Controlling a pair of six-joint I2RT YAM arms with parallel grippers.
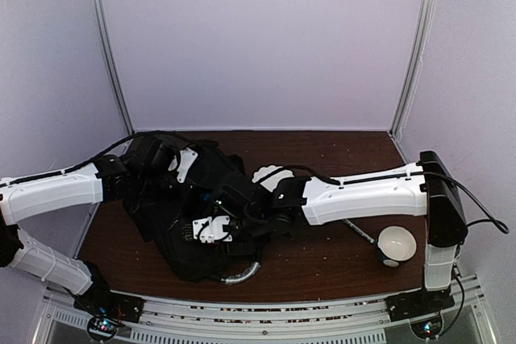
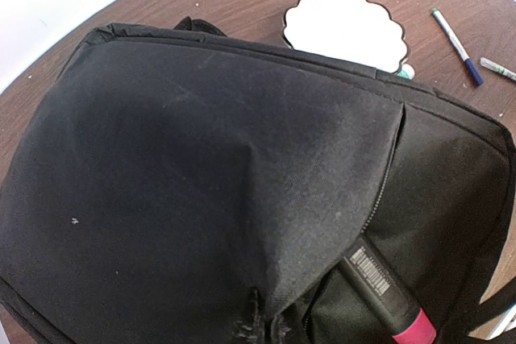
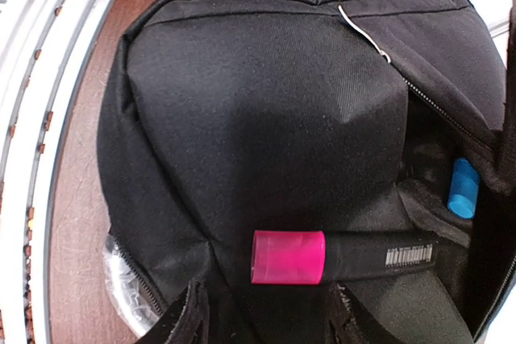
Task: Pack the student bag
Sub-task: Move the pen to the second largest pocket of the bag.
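The student bag (image 1: 181,227), black and soft, lies on the left part of the table and fills both wrist views (image 2: 201,183) (image 3: 258,110). My left gripper (image 1: 187,173) (image 2: 274,324) is shut, pinching a fold of the bag's flap and holding it up. A black marker with a pink cap (image 3: 339,255) (image 2: 387,292) lies across the zip opening, its black end inside the bag. My right gripper (image 1: 211,228) (image 3: 266,316) is open just short of the marker, one finger on each side below it, not touching it. A blue object (image 3: 463,187) sits deeper in the bag.
A white scalloped dish (image 2: 345,28) (image 1: 270,175) lies to the right of the bag. Two pens (image 2: 455,36) (image 2: 500,70) lie beyond it. A white ball-shaped item (image 1: 397,245) rests at the right. The bag's silvery handle (image 1: 242,274) points toward the metal rail (image 3: 32,118) along the near edge.
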